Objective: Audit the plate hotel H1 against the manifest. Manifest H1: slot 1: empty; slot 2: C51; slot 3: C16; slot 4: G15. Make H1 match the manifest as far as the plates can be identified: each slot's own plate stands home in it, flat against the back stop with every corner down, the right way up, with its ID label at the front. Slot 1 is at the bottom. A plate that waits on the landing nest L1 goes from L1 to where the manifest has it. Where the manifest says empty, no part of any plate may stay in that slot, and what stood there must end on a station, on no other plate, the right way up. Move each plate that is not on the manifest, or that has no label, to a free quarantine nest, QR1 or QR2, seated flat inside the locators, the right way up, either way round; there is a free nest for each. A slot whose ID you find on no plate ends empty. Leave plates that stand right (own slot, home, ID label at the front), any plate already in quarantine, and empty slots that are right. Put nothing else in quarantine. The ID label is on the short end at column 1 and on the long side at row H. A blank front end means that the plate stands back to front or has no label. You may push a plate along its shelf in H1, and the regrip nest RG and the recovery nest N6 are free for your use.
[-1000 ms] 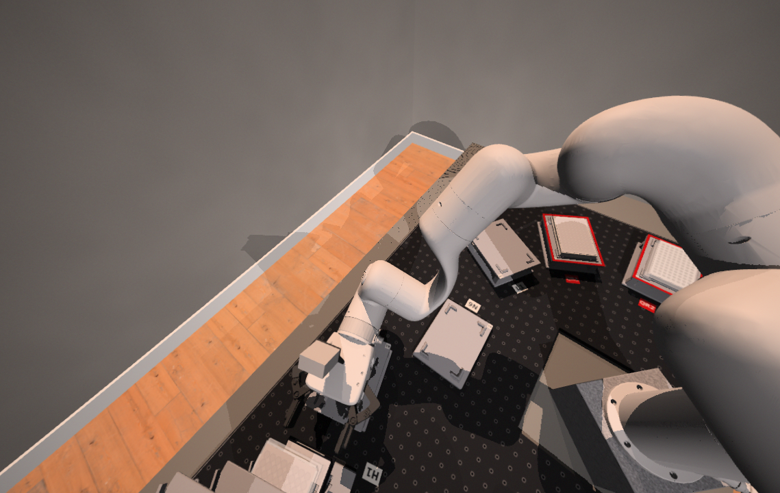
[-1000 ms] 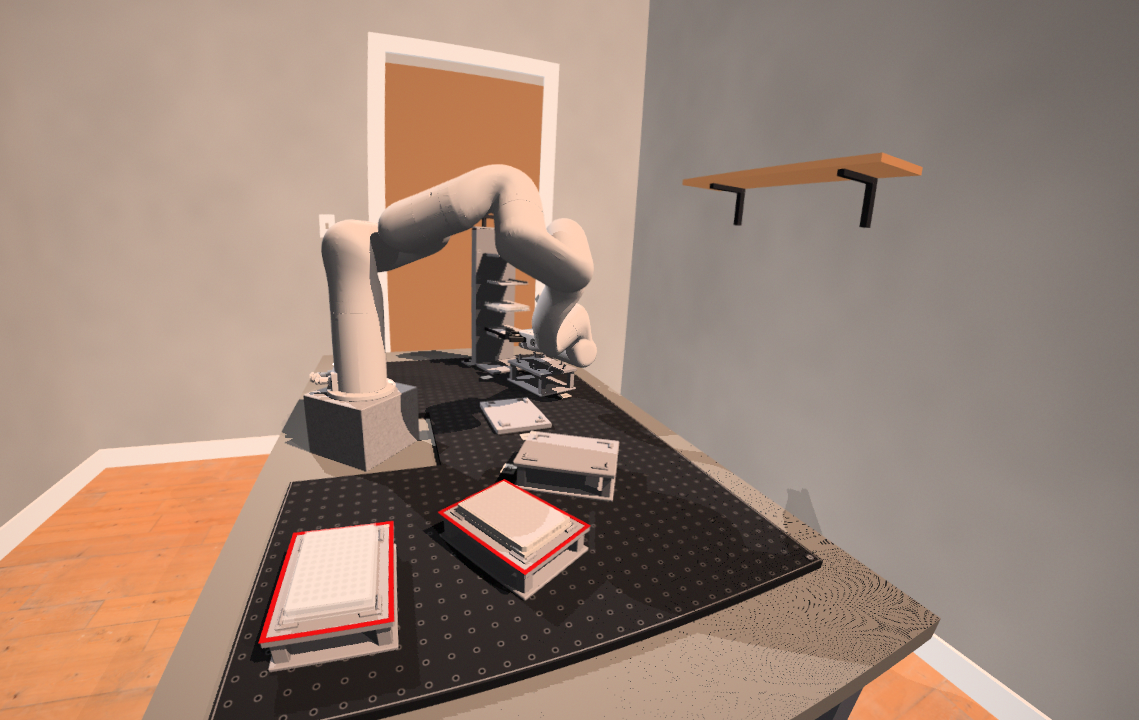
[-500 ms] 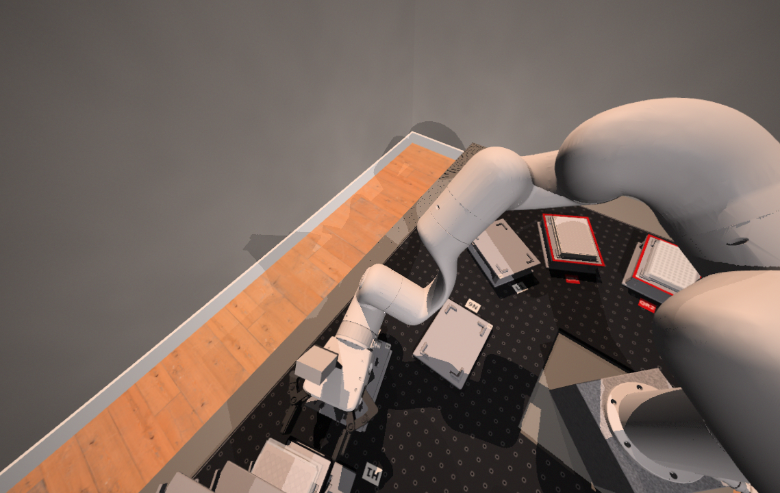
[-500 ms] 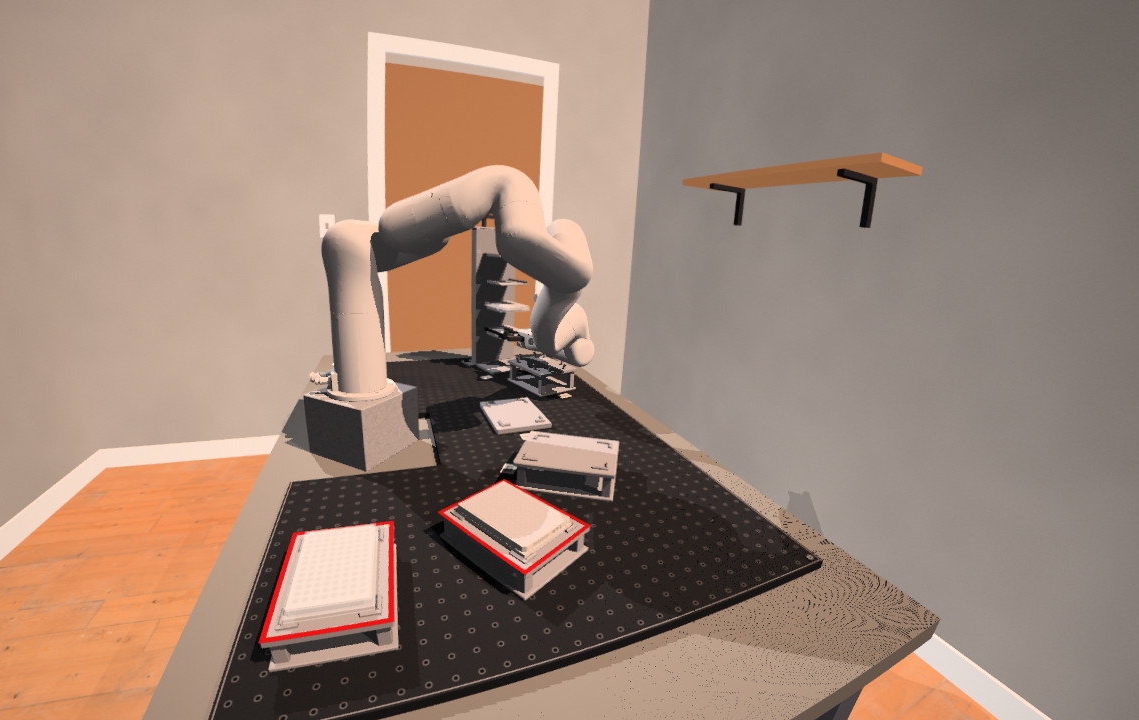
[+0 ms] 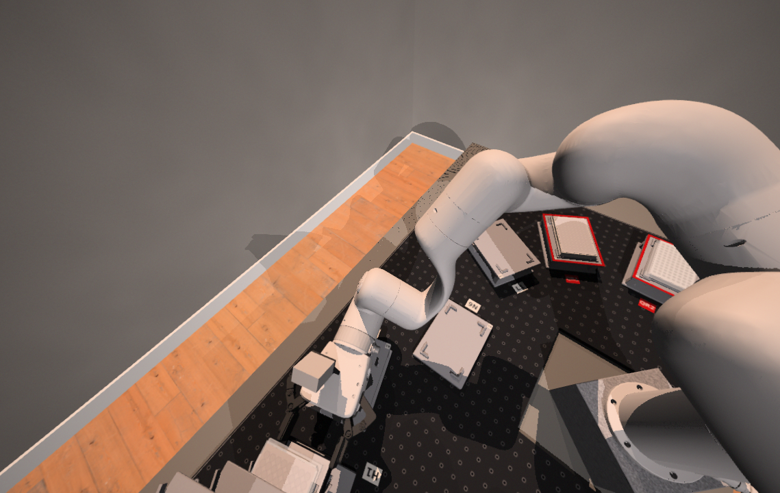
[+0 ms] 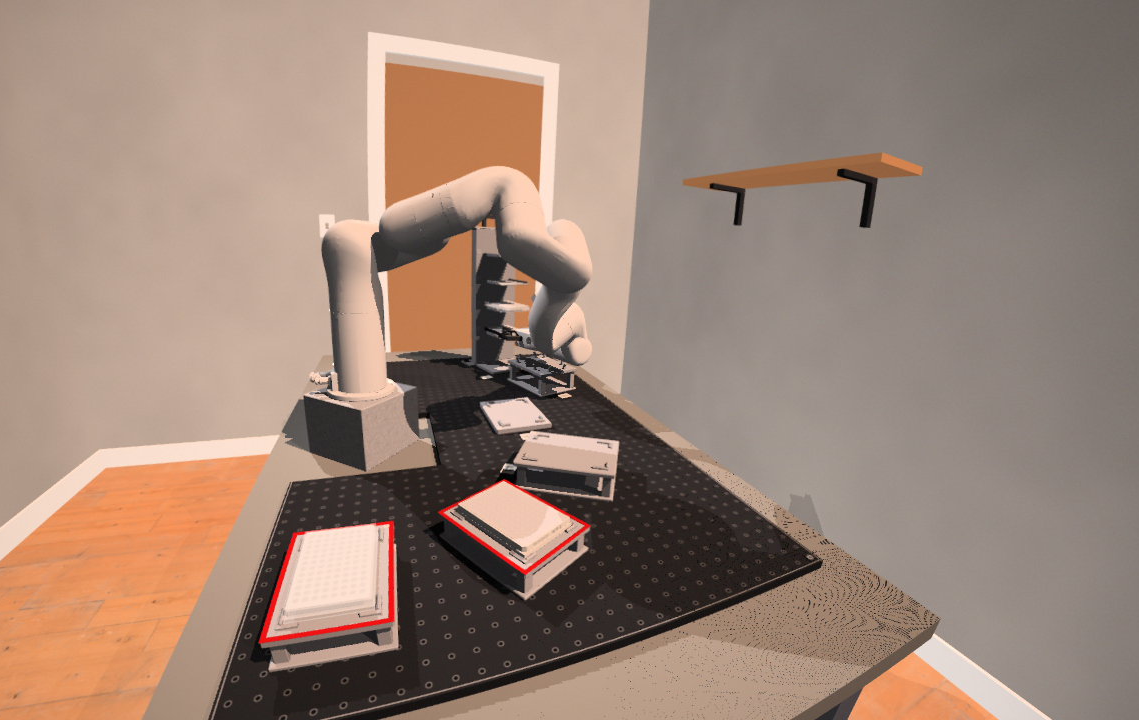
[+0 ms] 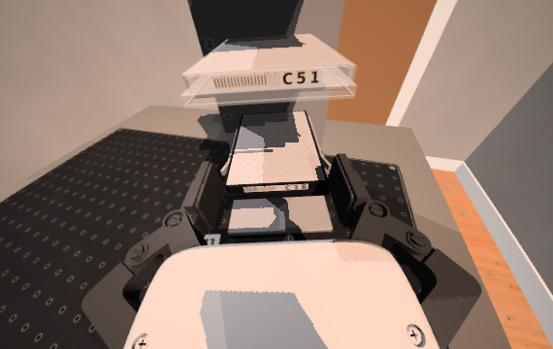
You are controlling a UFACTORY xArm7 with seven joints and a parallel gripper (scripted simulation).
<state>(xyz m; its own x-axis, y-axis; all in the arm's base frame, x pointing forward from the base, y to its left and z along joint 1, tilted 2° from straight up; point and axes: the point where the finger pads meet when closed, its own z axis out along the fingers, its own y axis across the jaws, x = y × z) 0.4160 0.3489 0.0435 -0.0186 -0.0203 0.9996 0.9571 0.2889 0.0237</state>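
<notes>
In the wrist view my gripper (image 7: pixel 275 171) is open, with one finger on each side of the front end of a plate (image 7: pixel 272 155) that lies in the second slot from the bottom of hotel H1. Its small front label reads C16. The fingers do not touch it. In the slot above, a clear plate (image 7: pixel 269 73) shows the label C51 at the front. Below the fingers lies the landing nest L1 (image 7: pixel 278 220), with no plate on it. In the top view the gripper (image 5: pixel 325 428) is right in front of H1. The upper slots are hidden.
Nest N6 (image 5: pixel 453 343) and regrip nest RG (image 5: pixel 502 251) hold no plate. Red-framed QR1 (image 5: pixel 571 240) holds a plate and QR2 (image 5: pixel 662 266) holds a white well plate. The arm base (image 6: pixel 358 420) stands at the left. The table edge runs close on the right of H1.
</notes>
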